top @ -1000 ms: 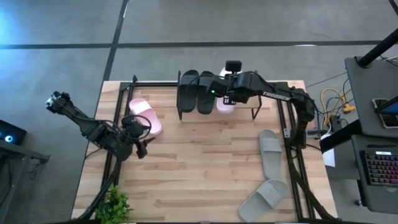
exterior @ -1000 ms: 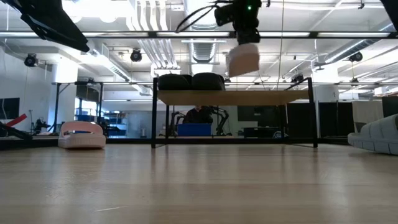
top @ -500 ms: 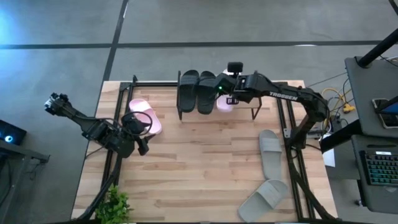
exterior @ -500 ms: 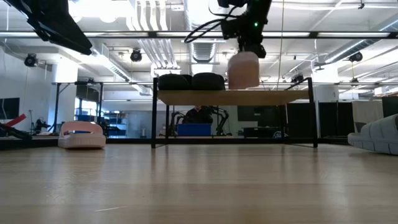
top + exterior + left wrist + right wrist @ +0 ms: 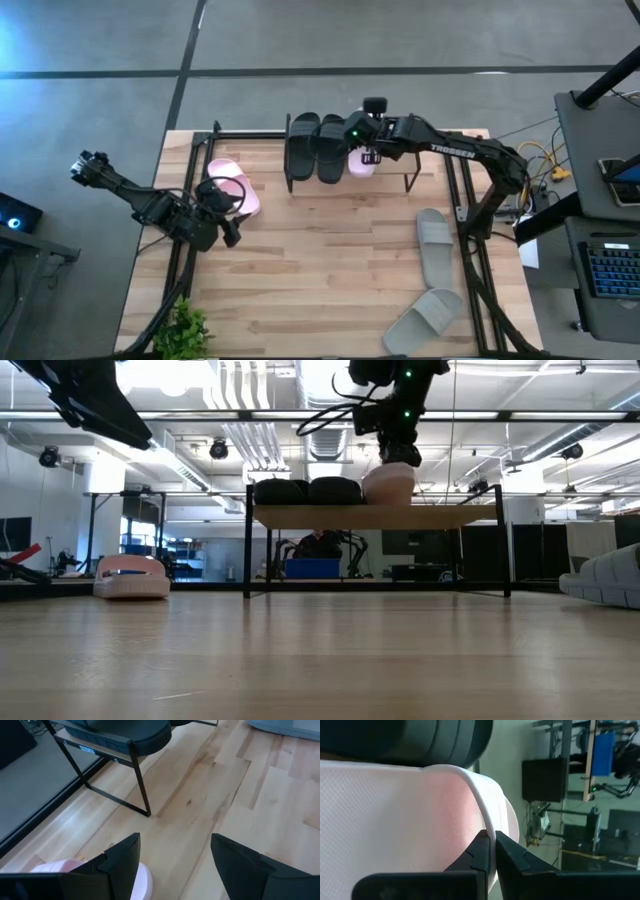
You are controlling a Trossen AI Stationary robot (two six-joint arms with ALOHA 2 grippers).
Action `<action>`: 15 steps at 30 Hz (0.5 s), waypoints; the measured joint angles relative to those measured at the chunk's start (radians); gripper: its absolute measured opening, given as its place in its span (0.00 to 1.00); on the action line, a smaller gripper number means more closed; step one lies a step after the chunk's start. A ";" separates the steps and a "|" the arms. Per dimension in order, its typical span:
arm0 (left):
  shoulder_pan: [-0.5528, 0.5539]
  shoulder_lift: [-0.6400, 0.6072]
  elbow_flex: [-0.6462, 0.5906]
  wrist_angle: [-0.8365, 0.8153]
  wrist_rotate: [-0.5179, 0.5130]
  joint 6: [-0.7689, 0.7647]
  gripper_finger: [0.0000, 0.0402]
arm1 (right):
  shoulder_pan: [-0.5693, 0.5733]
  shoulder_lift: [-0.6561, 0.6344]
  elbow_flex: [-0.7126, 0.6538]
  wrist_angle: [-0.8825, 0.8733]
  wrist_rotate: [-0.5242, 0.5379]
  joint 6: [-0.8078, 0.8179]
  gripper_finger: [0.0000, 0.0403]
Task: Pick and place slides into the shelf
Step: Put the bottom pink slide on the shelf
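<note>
Two grey slides lay nearest us on the surface, untouched: one by the front right corner, the other just beyond it along the right side. We judged both to be waiting their turn.

Further back on the left side, one pale pink slide rested flat on the wood. Our left gripper hung close over its near end with its jaws partly open and nothing between them; in the left wrist view the pink toe showed just under one dark finger. We took that as lining up for a pick not yet begun.

At the far edge stood the shelf, and two black slides already sat side by side on the left part of its board. Next to them, our right gripper had its jaws clenched on the second pale pink slide, pinching the thin edge of the strap, as the right wrist view showed. From table height that slide looked down on the board or very nearly so, right beside the black pair; we could not tell whether it bore fully on the wood.

By our count, then, two of six were placed, a third was at its spot but not let go, and three remained on the surface. Room remained on the board's right part.
</note>
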 joint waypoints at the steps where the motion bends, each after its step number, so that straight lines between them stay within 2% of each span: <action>1: 0.003 0.000 0.000 0.000 0.000 0.000 0.57 | -0.001 0.003 0.000 0.000 -0.003 -0.011 0.03; 15: 0.028 0.006 0.000 0.000 -0.002 -0.001 0.57 | -0.019 0.008 -0.048 -0.010 -0.035 0.017 0.06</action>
